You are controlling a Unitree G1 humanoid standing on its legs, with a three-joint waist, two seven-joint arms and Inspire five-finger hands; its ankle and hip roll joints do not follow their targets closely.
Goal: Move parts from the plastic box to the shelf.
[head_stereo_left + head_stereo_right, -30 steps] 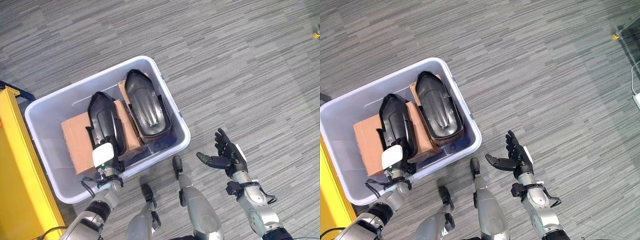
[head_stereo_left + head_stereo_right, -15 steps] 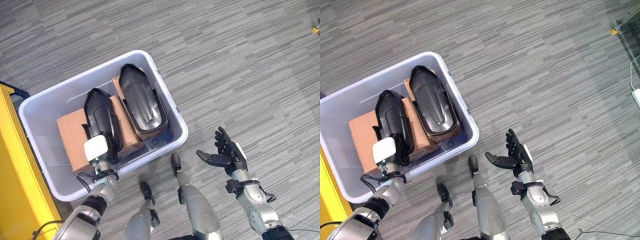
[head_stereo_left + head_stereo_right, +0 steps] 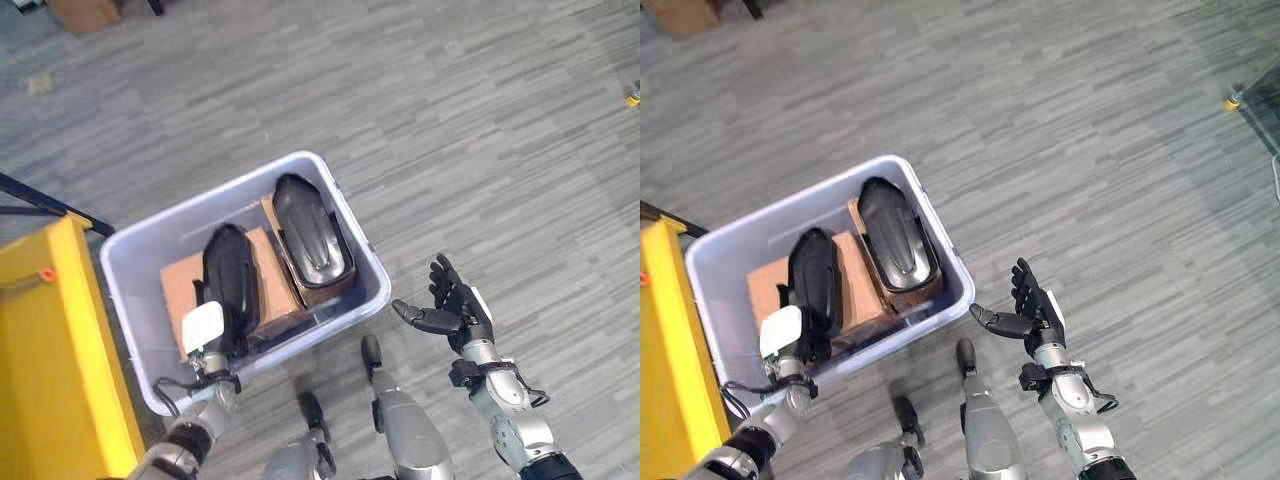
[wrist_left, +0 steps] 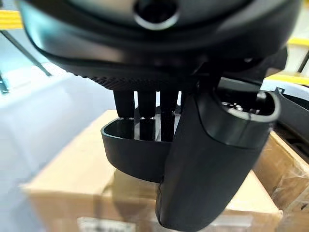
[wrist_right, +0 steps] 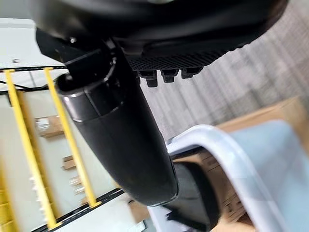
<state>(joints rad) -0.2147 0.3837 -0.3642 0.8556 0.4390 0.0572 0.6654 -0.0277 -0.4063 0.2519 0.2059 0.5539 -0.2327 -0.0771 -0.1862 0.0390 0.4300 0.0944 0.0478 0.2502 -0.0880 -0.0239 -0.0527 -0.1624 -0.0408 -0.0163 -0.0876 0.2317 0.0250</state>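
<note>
- My left hand (image 3: 203, 330) sits at about 7 o'clock in the head view, over the near end of the plastic box (image 3: 140, 255); in its wrist view the fingers (image 4: 147, 102) curl over the rim of a black part (image 4: 140, 154) with the thumb (image 4: 212, 159) closing on the outside, so I read it as gripping that part.
- That left black part (image 3: 230, 280) lies on a brown cardboard box (image 3: 178, 290) inside the plastic box.
- A second black part (image 3: 312, 243) lies just beside it, toward 1 o'clock, on another piece of cardboard.
- My right hand (image 3: 452, 308) hangs at about 4 o'clock, just beside the plastic box, over the grey floor (image 3: 480, 130), fingers spread wide and holding nothing.
- A yellow shelf (image 3: 50, 370) stands at 9 o'clock, just beside the plastic box.
</note>
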